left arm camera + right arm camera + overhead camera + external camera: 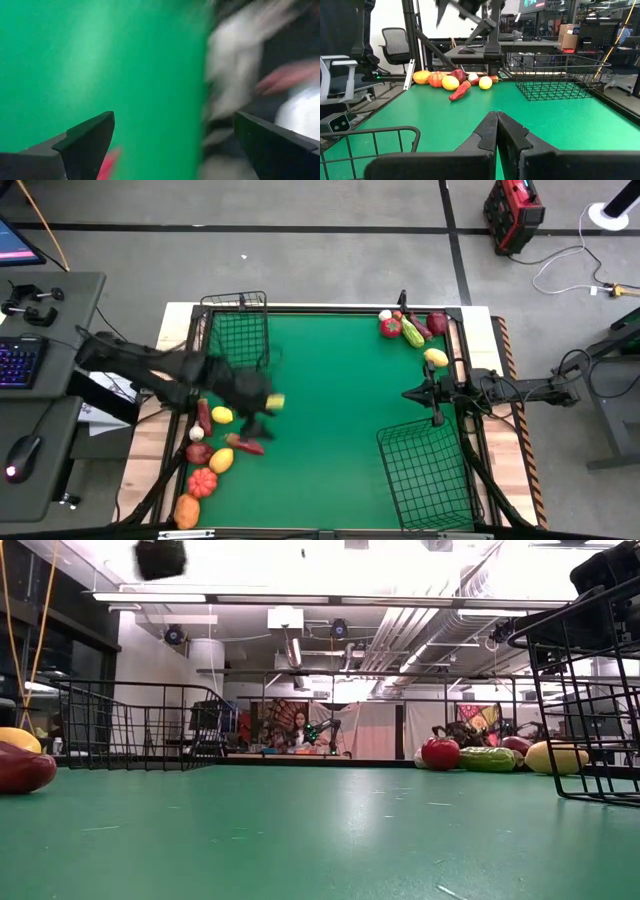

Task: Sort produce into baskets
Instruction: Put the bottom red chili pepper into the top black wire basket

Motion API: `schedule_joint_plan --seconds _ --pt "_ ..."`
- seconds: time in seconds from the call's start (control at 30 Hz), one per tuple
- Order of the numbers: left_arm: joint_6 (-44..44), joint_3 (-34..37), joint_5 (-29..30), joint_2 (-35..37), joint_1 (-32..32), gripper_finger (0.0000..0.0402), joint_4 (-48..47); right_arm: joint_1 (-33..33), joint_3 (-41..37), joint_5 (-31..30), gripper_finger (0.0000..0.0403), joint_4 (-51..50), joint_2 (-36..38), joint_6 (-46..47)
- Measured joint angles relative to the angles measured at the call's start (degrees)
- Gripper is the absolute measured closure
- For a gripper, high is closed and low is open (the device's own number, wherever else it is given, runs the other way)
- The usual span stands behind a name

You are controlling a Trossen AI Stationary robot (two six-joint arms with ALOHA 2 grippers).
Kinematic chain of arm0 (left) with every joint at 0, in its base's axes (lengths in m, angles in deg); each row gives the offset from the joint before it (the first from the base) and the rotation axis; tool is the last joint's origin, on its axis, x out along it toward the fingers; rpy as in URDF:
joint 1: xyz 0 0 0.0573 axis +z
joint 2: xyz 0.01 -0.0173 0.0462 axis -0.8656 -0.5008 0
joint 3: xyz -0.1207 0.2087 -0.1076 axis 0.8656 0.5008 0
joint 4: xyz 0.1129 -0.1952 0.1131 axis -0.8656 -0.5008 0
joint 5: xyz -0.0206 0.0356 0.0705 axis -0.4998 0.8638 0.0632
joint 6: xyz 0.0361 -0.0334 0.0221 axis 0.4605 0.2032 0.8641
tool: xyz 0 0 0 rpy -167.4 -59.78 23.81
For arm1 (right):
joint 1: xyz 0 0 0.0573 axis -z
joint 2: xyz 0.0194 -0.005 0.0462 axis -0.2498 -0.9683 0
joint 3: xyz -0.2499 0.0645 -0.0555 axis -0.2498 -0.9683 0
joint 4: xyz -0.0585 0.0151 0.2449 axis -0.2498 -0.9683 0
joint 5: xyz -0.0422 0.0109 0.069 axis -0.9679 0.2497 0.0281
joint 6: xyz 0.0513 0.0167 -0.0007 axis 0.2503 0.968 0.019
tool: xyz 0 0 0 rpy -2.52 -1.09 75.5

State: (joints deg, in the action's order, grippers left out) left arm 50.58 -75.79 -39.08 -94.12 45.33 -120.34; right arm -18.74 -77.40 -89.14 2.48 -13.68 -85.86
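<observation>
One group of produce (pixel 215 450) lies along the table's left edge: yellow, dark red, white, orange and a red pepper (pixel 246 445). A second group (pixel 410 330) lies at the far right: red, green, dark red, yellow and white. The smaller basket (pixel 237 330) stands at the far left and the larger basket (pixel 425 470) at the near right. My left gripper (pixel 260 418) hovers open and empty above the mat beside the left group; its fingers stand wide apart in the left wrist view (pixel 172 120). My right gripper (pixel 410 393) is shut and empty at the right, also seen in its wrist view (pixel 496 125).
Open green mat (pixel 330 410) lies between the two arms. A raised black frame (pixel 330 308) runs round the table. In the low view, the larger basket (pixel 590 690) stands close at the right and the smaller basket (pixel 140 725) farther off at the left.
</observation>
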Motion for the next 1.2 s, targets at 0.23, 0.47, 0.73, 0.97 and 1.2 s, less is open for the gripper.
schedule_joint_plan --seconds 0.23,0.47,0.73,0.97,1.2 --pt "3.23 4.56 18.27 -1.35 -17.15 0.0005 -16.61 -0.01 0.00 0.00 0.0402 0.00 0.02 0.00" --pt "5.05 14.57 18.28 -1.44 -19.98 0.0005 -7.44 -0.01 0.00 0.00 0.0402 0.00 0.02 0.00" --pt "1.30 17.33 18.55 -1.44 -19.88 0.0005 -7.24 -0.01 -0.01 0.00 0.0402 0.00 0.02 0.00" --pt "2.29 17.39 14.65 -1.42 -19.94 0.0005 -2.93 0.00 0.00 0.00 0.0402 0.00 0.02 0.00" --pt "12.85 17.39 13.35 -5.48 -19.31 0.0005 -1.04 0.00 0.00 0.00 0.0402 0.00 0.02 0.00"
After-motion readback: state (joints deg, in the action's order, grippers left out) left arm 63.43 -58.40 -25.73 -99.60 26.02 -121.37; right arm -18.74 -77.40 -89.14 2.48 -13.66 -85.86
